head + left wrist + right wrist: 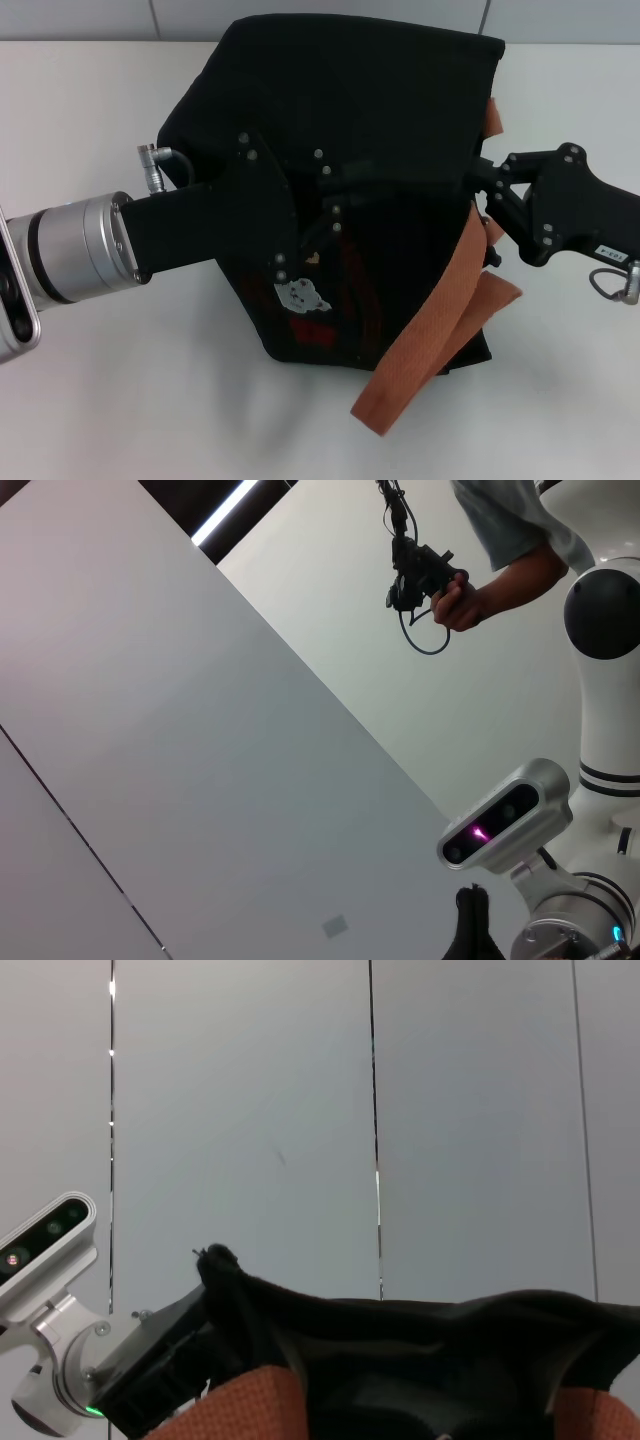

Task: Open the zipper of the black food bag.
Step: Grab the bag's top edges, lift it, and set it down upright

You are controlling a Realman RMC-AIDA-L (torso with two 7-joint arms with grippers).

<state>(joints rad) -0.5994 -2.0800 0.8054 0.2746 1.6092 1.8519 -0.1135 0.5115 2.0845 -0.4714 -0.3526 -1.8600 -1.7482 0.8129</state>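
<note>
Bag (380,130) stands on the white tabletop (100,400), orange handles (440,320) hanging down its near side. Left end effector (325,215) reaches onto its top; right end effector (485,200) touches its right edge. Finger state of both: cannot tell

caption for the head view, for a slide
Both grippers, left and right, reach onto the black food bag on a white table.
</note>
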